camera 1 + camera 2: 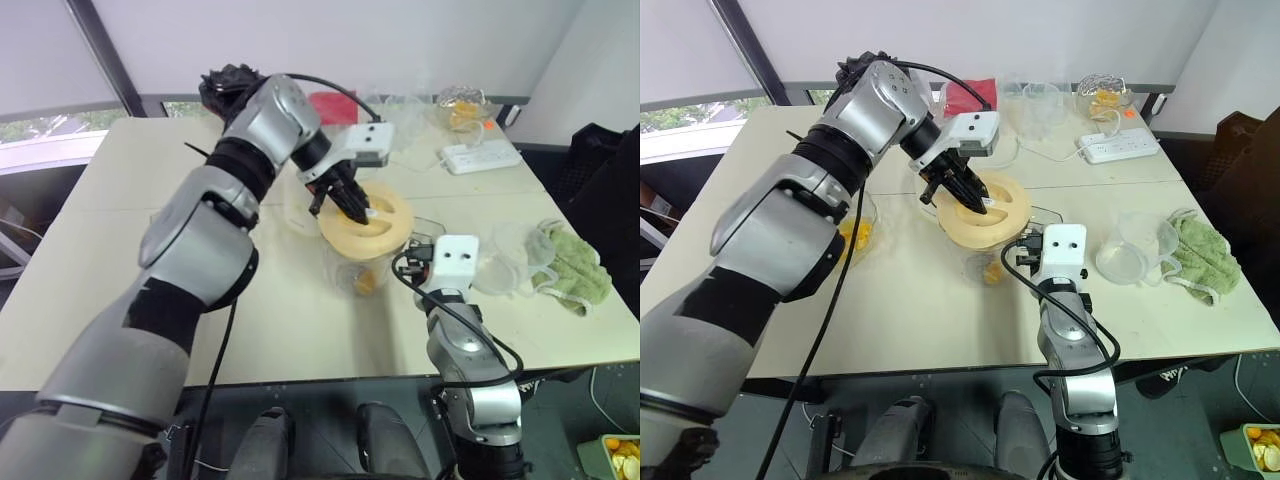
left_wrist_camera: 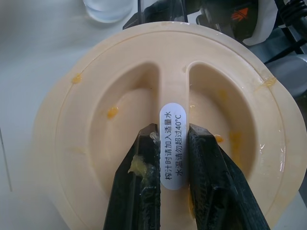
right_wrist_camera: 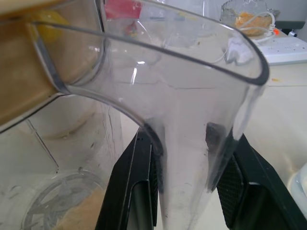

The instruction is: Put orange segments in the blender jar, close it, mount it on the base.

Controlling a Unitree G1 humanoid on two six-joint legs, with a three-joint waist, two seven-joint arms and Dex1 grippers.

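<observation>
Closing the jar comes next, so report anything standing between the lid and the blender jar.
Nothing visible does. The lid already rests on the blender jar mouth, with the left claw pinching its centre ridge. The right claw clamps the jar's handle.

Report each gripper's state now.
Left gripper: shut on the lid by its centre ridge.
Right gripper: shut on the blender jar handle.

We see a white power strip (image 1: 481,156) near the far edge of the cream table (image 1: 130,290), with a clear bowl holding orange scraps (image 1: 462,110) just behind it. A crumpled green cloth (image 1: 577,268) lies at the table's right side beside a small clear cup (image 1: 1127,250), and a red packet (image 1: 970,97) sits far back.
</observation>
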